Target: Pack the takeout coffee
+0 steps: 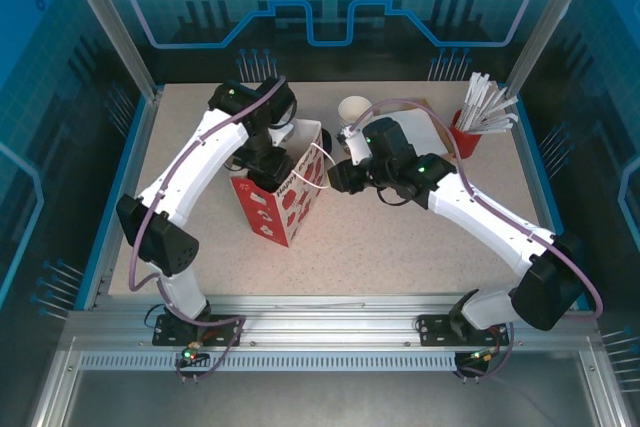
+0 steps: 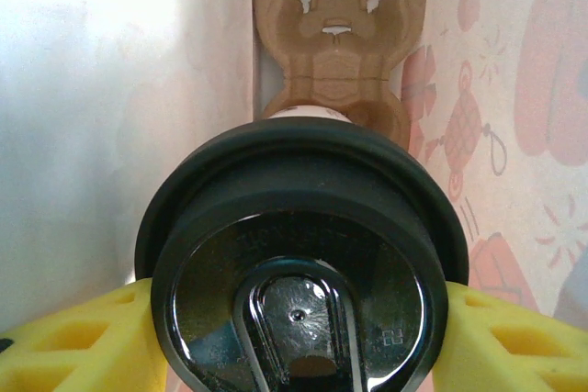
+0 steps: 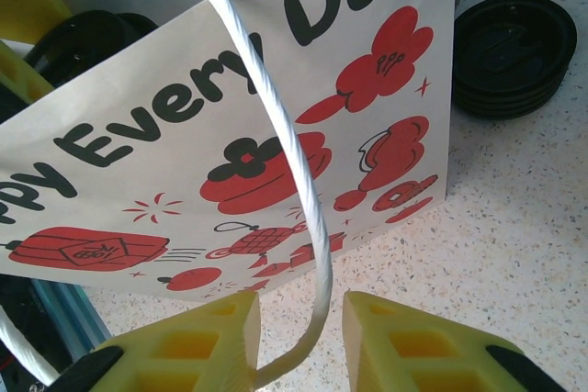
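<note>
Left gripper (image 2: 299, 346), clamped on the takeout coffee (image 2: 299, 218) inside the bag (image 3: 386, 135): we lower straight, releasing only once seated. Right gripper (image 3: 301, 308), jaws parted, straddles the handle (image 3: 302, 181).

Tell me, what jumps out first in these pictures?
The white paper bag printed with red flowers, standing mid-table, draws the eye first. The left gripper grips the black-lidded takeout coffee down inside that bag. The bag's white cord handle passes between the yellow fingers of the right gripper.
</note>
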Action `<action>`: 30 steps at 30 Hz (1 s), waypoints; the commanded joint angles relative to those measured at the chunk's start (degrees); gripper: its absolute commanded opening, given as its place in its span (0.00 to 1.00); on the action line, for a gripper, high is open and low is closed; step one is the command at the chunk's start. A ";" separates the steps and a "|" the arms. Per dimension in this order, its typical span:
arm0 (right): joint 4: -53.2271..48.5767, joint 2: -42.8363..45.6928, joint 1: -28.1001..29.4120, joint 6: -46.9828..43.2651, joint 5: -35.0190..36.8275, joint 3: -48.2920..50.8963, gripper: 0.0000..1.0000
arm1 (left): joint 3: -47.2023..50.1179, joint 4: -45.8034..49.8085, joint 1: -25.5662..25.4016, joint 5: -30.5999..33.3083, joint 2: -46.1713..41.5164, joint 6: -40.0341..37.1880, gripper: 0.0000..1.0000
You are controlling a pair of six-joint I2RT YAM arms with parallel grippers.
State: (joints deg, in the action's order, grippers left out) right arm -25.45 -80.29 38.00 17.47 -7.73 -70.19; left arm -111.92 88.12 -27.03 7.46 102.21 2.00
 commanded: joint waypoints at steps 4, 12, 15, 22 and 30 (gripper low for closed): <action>0.05 -0.53 1.18 -1.13 0.67 -1.08 0.31 | 2.52 -2.05 1.55 -2.82 0.55 1.08 0.41; -0.04 -0.83 1.25 -1.21 0.79 -1.08 0.30 | 6.64 -4.51 2.66 -4.19 -0.54 1.42 0.40; -0.06 -0.92 1.29 -1.21 0.86 -1.08 0.30 | 7.51 -4.96 2.77 -4.39 -0.71 1.36 0.40; -0.05 -1.02 1.36 -1.21 0.96 -1.09 0.30 | 9.34 -5.78 2.96 -4.39 -0.61 0.74 0.40; -0.06 -1.09 1.46 -1.21 0.96 -1.09 0.30 | 10.42 -6.52 2.95 -4.13 -0.26 0.31 0.40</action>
State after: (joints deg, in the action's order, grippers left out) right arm -25.45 -80.82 38.33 16.86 -7.46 -70.19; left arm -102.59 81.82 -24.80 4.05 102.32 2.68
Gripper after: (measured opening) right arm 0.298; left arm 0.647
